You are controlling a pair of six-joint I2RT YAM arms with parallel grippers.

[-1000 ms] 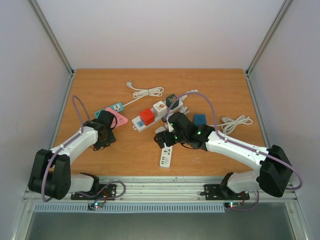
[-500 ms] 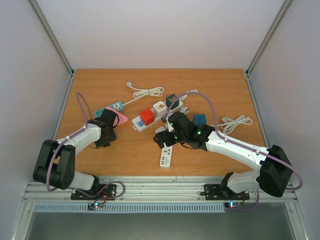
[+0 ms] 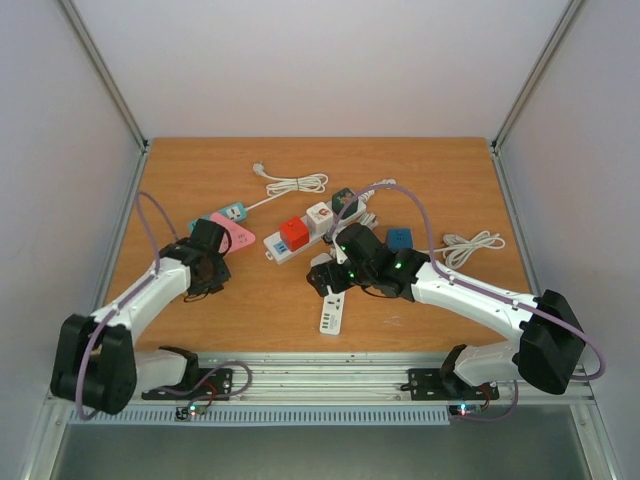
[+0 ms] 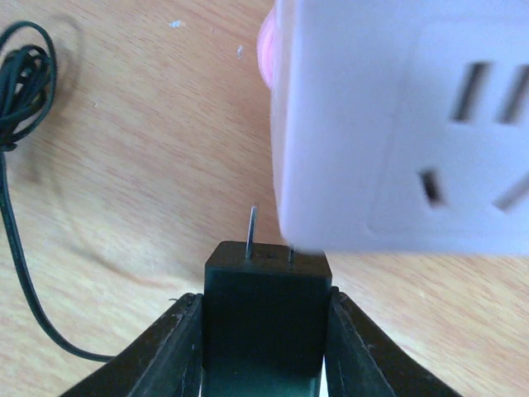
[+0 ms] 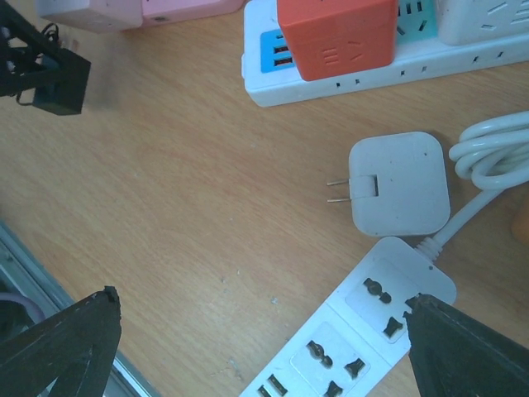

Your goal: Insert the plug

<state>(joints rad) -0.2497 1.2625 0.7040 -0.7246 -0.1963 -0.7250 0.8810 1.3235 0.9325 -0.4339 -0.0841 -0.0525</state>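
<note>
Wooden table point(image 3: 450, 170); white power strip point(image 5: 372, 84) carrying a red adapter point(image 5: 335, 33); white square charger point(image 5: 399, 184) lying flat, two prongs showing, just beside the end of a second white socket strip point(image 5: 335, 331); blue adapter point(image 3: 400, 238); back coiled white cable point(image 3: 295, 184); right coiled white cable point(image 3: 472, 243).

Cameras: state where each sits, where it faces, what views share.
Top external: above and behind, looking down at the table; left arm, right arm show.
Left wrist: low, facing the pink power strip; jaws clamp the black plug.
Right wrist: above the white adapter, looking down; open jaws at bottom corners.
Shared: both wrists see the black plug.
</note>
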